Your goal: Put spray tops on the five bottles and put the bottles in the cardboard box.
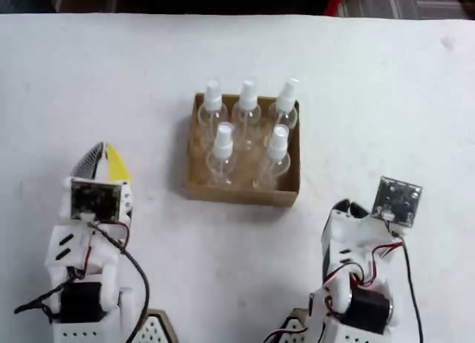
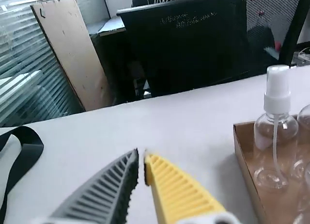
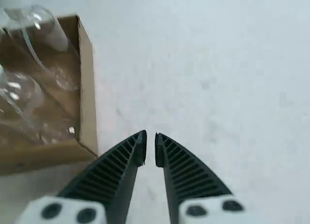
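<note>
From the high view I count five clear spray bottles [image 1: 223, 161] standing upright inside the cardboard box [image 1: 241, 195], three along the far wall and two nearer the arms. Each has a white spray top [image 1: 213, 92] seated on its neck, so by my reckoning the job looks finished or very nearly so. My left end effector [image 1: 103, 146] sits over the worktop [image 1: 96, 68] well to the left of the box, its grey and yellow fingers drawn together to a thin slit with nothing between them. My right end effector [image 3: 150, 139] hangs near the box's near right corner, black fingers likewise almost touching and empty. If I had to reposition a bottle, I'd treat it as very light, thin-walled plastic, apparently empty. It is smooth and round, so prone to slip out of a pinch, and easy to topple because the tall top lifts its balance. I'd take it across the shoulder, just under the collar, where the body narrows and stiffens, not by the white nozzle, which I judge could pull off or tilt. The box looks light too and would likely slide if nudged
</note>
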You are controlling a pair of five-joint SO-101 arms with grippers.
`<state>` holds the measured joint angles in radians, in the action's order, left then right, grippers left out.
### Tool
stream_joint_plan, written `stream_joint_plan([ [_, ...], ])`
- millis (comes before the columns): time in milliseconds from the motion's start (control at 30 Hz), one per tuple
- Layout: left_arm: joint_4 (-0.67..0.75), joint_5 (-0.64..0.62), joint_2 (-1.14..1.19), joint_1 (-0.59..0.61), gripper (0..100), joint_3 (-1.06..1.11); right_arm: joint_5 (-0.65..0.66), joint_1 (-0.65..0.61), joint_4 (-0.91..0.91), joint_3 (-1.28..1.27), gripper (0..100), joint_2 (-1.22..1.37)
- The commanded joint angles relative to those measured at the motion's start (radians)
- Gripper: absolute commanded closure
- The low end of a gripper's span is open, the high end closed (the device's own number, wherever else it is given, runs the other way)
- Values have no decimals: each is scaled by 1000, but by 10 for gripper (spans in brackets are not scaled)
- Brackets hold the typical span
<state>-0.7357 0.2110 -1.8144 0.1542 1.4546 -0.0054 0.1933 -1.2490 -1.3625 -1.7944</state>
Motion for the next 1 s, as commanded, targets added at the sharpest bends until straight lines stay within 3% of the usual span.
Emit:
stream_joint_plan([
  [0,-46,18,-8,13,972,106,-12,18,24,-103,984,-10],
  [167,-94,18,-8,13,972,238,-12,21,24,-229,984,-10],
  [367,-215,11,-8,13,972,238,-11,27,62,-327,984,-10],
  [533,-336,11,-8,13,972,238,-11,27,67,-328,984,-10],
  [767,-364,9,-8,13,976,238,-8,19,53,-328,984,-10],
  [967,-528,11,-8,7,973,238,-8,18,-19,-328,984,-10],
])
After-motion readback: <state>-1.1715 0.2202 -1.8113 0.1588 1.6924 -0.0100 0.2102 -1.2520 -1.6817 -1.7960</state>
